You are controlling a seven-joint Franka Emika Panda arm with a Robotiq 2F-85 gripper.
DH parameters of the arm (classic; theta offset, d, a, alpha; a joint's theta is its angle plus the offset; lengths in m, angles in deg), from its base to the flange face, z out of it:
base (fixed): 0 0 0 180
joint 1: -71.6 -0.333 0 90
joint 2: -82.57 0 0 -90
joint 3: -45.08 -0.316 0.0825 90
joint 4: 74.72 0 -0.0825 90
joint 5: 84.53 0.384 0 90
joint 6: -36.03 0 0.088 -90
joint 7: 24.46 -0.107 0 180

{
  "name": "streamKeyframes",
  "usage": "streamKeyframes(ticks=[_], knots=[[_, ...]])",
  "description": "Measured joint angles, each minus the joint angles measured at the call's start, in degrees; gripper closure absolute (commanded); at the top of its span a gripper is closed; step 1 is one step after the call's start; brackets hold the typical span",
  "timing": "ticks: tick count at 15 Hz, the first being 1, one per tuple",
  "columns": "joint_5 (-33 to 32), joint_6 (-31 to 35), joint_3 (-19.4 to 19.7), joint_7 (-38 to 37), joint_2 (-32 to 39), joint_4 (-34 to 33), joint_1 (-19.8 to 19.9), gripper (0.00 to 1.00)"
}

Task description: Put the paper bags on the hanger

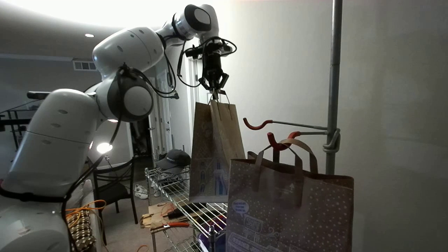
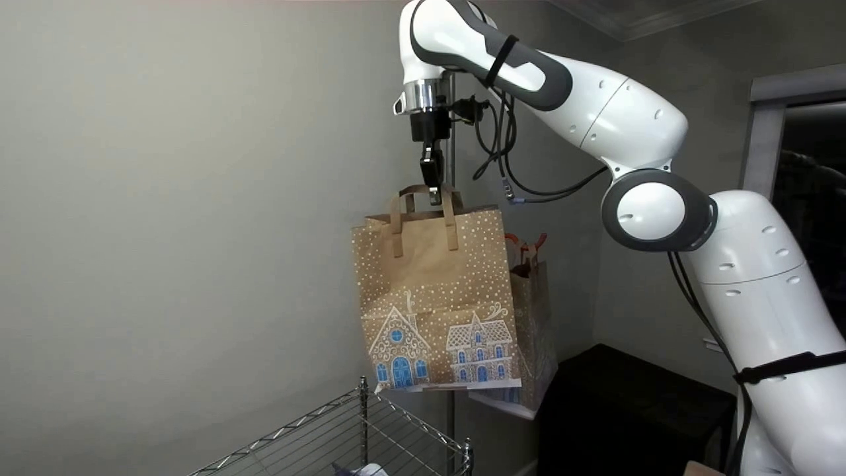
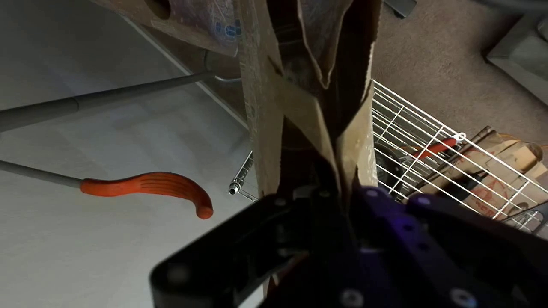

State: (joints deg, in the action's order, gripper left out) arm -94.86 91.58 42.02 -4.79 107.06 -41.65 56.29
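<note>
My gripper [image 1: 214,93] is shut on the loop handles of a brown paper bag [image 2: 436,304], which hangs upright below it. In the wrist view the bag's open top [image 3: 314,111] lies under the jaws. The other paper bag [image 1: 290,213] hangs by its handles on the nearer prong of the hanger [image 1: 279,145]; part of it is hidden behind the held bag in an exterior view. The hanger's farther prong [image 1: 257,125] is bare. That red-orange prong [image 3: 147,185] lies left of the held bag in the wrist view, apart from it.
A grey vertical pole [image 1: 335,80] carries the hanger. Beneath the held bag stands a wire shelf rack [image 1: 196,206], with a cap [image 1: 174,159] on it. A black box-like thing [image 2: 634,410] stands near the arm's base. A wall [image 2: 198,198] rises behind.
</note>
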Motion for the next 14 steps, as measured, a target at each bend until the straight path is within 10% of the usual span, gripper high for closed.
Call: streamKeyframes(ticks=[14], knots=[[2.87, 11.54, -0.25, 4.97, 5.62, 0.01, 3.30, 0.95]])
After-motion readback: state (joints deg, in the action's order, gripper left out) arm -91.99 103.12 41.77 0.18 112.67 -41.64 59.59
